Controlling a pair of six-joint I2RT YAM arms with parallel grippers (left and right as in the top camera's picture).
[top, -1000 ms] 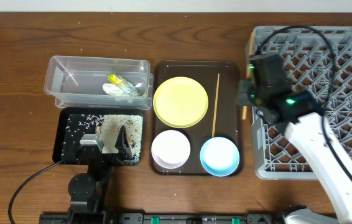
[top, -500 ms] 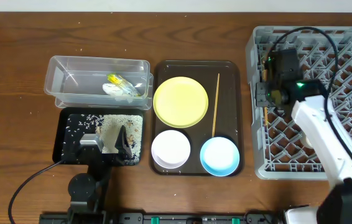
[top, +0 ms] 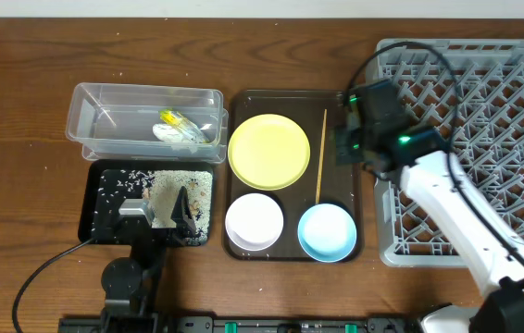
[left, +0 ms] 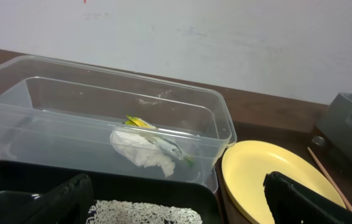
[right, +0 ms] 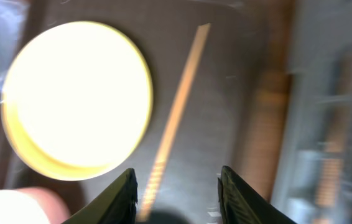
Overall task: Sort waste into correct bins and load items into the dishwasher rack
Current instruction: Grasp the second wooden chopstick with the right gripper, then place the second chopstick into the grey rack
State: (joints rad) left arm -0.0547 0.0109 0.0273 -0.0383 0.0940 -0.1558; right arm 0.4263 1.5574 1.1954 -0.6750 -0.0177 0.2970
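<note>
One wooden chopstick [top: 321, 155] lies on the brown serving tray beside the pale-yellow plate [top: 269, 151]. The white bowl [top: 255, 222] and the light-blue bowl [top: 327, 231] sit at the tray's front. My right gripper [top: 343, 148] hovers open over the tray's right side. In the right wrist view it [right: 176, 186] frames the blurred chopstick [right: 176, 118], with the plate [right: 76, 99] to the left. My left gripper [top: 165, 213] rests open over the black tray [top: 105, 217] of rice grains [left: 145, 213]. The wrapper [top: 179, 127] lies in the clear tub [top: 105, 102]. The second chopstick is not clearly visible.
The grey dishwasher rack [top: 484, 83] fills the right side, and my right arm crosses its left edge. The brown serving tray [top: 341, 102] lies between the bins and the rack. The clear tub stands right behind the black tray.
My right gripper has moved left, from the rack's left edge to above the serving tray by the chopstick. The left arm has not moved.
</note>
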